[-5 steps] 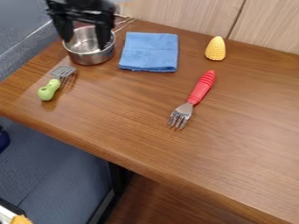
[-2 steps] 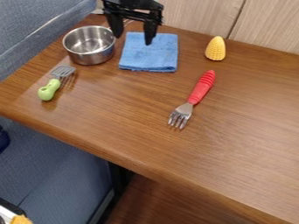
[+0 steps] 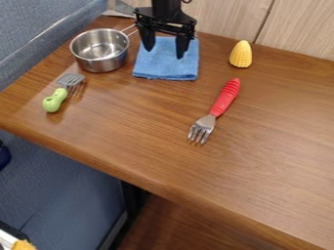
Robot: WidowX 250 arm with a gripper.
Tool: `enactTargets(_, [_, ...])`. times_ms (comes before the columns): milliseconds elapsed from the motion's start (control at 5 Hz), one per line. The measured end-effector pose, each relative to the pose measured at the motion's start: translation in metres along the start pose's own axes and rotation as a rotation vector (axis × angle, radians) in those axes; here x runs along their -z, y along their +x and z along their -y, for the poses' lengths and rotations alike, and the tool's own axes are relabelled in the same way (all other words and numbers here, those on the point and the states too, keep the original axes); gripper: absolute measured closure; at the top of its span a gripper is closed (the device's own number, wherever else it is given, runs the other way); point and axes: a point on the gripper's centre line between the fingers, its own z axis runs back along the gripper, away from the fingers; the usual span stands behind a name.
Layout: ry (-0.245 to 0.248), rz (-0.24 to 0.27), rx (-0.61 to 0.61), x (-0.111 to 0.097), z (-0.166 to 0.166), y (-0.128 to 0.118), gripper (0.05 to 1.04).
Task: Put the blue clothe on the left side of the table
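The black gripper [image 3: 164,54] hangs over the upper half of the blue cloth, its two fingers spread apart with nothing between them. Lying flat and folded into a rough square, the blue cloth [image 3: 165,69] is near the back of the wooden table [image 3: 137,124], just right of the metal pot. The gripper covers part of the cloth's back portion. Whether the fingertips touch the fabric I cannot tell.
A metal pot [image 3: 98,63] stands left of the cloth, its handle toward the back. A green-handled spatula [image 3: 55,100] lies at the left. Right of the cloth are a red-handled fork [image 3: 225,97] and a yellow corn [image 3: 240,54]. A wooden panel [image 3: 221,18] borders the back.
From above the pot, my gripper has moved right and is now over the cloth, slightly lower than half a second ago. The cloth and the other objects have stayed put.
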Motion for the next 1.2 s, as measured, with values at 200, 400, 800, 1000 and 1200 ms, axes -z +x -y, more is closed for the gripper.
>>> enactTargets(200, [-0.015,-0.023,0.013,0.009,0.003,-0.001,0.083])
enactTargets(400, [-0.012,-0.039,0.009,0.013,0.002,-0.006,0.083])
enactTargets(800, [-0.005,-0.084,0.010,0.009,-0.002,-0.034,0.083])
enactTargets(1000, [0.003,-0.106,0.030,0.004,-0.006,-0.056,0.083])
enactTargets(1200, [0.017,-0.132,0.038,-0.002,-0.014,-0.084,0.083])
